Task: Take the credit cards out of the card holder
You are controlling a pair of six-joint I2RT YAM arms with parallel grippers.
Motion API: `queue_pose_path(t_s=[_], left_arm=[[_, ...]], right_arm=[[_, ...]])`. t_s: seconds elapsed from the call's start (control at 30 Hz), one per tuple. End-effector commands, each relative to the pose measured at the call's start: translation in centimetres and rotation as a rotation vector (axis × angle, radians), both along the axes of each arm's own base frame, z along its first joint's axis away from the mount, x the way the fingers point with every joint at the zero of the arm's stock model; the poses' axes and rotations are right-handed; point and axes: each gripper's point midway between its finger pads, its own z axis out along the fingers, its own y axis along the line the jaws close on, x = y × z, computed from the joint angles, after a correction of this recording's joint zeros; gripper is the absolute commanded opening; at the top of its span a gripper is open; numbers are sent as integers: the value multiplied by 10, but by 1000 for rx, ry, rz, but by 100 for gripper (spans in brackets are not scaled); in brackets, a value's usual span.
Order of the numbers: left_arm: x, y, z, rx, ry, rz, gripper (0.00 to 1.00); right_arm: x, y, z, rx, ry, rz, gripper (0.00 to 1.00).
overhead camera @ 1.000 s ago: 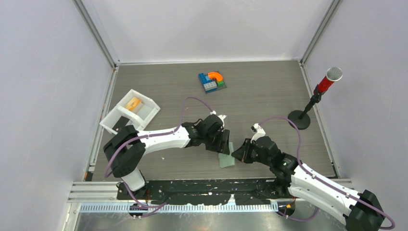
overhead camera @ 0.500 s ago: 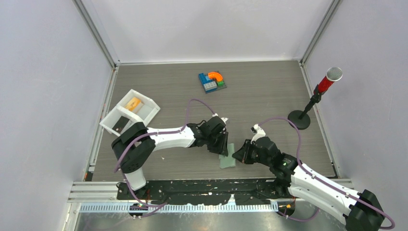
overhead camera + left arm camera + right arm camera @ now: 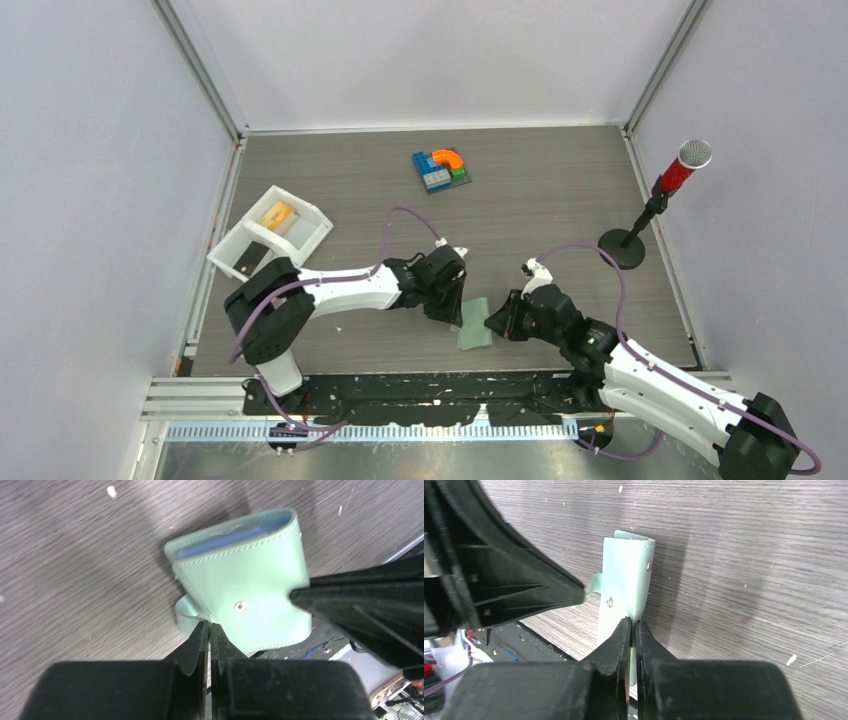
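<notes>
Card holder (image 3: 476, 326) low centre, close to table's (image 3: 560, 190) bottom edge; bare wood above it up to block cluster (image 3: 441, 170) top centre. White tray (image 3: 305, 212) mid-left w/ orange card (image 3: 278, 214), mic stand (image 3: 650, 210) far right, both well apart. Left hand (image 3: 209, 626) pinched tight at holder's tab (image 3: 186, 617); right hand (image 3: 633, 621) clamped on opposite edge.

1. Table (image 3: 560, 210) – dark grey wood-grain top, white specks, even light.
2. Walls (image 3: 430, 60) – plain pale lilac-grey on L, back & R.
3. Alu frame posts (image 3: 200, 70) at both back corners; metal rail (image 3: 400, 430) along near edge.
</notes>
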Motion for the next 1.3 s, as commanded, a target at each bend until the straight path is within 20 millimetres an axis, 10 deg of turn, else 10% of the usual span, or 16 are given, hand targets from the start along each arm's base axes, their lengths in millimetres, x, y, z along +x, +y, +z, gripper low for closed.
queue_pose_path(t_s=[0.0,0.47,0.93,1.27], left_arm=[[-2,21,20,17,-62,12,0],[-14,15,73,-184,-87,-1,0],[-18,9,97,-268,-106,-28,0],[-16,22,97,-238,-140,-7,0]], right_arm=[[26,-2,21,-63,-98,-33,9],[30,5,45,-119,-110,43,76],[5,46,30,12,-7,182,85],[15,20,11,-149,9,73,77]])
